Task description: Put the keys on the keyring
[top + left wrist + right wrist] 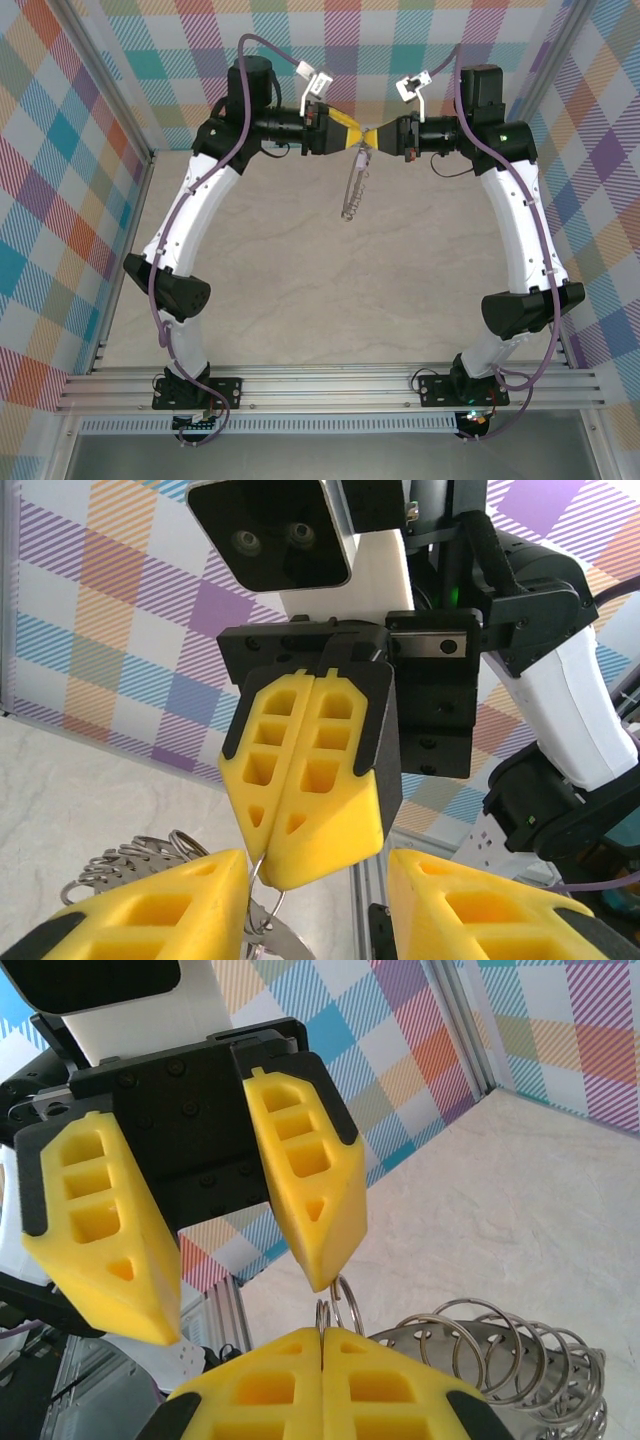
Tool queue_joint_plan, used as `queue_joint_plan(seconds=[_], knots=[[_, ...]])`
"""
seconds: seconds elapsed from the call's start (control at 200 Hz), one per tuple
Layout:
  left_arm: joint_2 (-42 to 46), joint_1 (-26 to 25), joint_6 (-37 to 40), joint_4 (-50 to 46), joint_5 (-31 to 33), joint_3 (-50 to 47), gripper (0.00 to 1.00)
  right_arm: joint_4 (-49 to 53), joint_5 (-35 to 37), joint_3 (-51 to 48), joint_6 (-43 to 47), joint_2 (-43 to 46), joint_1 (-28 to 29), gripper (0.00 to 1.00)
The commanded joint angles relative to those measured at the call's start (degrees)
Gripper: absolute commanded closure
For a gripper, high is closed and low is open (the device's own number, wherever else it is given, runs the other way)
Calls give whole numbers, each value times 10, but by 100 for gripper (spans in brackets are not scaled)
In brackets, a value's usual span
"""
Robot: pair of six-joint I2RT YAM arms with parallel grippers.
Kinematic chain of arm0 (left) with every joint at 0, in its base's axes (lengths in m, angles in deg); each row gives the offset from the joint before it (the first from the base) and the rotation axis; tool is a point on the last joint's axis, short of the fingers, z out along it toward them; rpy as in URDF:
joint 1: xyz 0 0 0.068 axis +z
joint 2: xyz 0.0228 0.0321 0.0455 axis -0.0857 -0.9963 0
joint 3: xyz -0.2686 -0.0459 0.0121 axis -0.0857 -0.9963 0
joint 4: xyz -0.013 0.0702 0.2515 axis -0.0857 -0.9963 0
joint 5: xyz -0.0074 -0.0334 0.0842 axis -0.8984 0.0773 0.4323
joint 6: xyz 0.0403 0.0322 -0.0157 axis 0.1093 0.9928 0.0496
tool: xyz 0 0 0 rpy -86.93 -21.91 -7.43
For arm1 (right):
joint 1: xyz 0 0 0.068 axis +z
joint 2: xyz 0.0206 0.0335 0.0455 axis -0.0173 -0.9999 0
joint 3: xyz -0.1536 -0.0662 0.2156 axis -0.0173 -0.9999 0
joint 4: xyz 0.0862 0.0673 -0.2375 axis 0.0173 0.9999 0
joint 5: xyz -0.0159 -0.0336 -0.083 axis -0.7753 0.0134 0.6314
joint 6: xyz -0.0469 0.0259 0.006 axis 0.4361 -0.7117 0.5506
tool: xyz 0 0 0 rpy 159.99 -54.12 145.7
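High over the far side of the table, my two grippers meet tip to tip. The keyring (352, 185) hangs below them as a long grey bunch. Close up it is several wire rings (500, 1350) threaded on a flat holed metal strip (285, 942). My right gripper (322, 1332) is shut on one small ring (327, 1310) of it. My left gripper (318, 865) stands open, with its fingers either side of the right gripper's shut fingertips (300, 780). One left fingertip (325, 1270) touches the top of a ring. I cannot make out the keys.
Checked cloth walls (70, 150) with aluminium posts close in the pale table (330, 290) on three sides. An aluminium rail (330, 385) carrying both arm bases runs along the near edge. The arms arch up and inward over the table.
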Motion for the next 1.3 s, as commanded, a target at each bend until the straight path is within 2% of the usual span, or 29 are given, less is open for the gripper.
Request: queue_joint_plan(seconds=[0.0, 0.495, 0.735, 1.015, 1.18, 1.24, 1.295], knots=[[-9, -5, 4, -9, -2, -6, 59, -28, -20, -3, -8, 28, 0, 100], [-13, -10, 6, -9, -4, -10, 62, -41, -20, -19, -15, 35, 0, 100], [-14, -19, -12, 19, -10, -9, 74, -45, -22, -22, -18, 35, 0, 100], [-13, -34, -23, 43, -5, -7, 100, -54, -17, -33, -24, 41, 0, 100], [-7, -37, -26, 49, 8, -9, 100, -77, -5, -47, -41, 54, -2, 100], [-1, -38, -36, 63, 27, -13, 100, -103, 0, -63, -59, 67, -9, 88], [6, -38, -49, 87, 39, -23, 100, -139, -1, -88, -84, 85, -22, 85]])
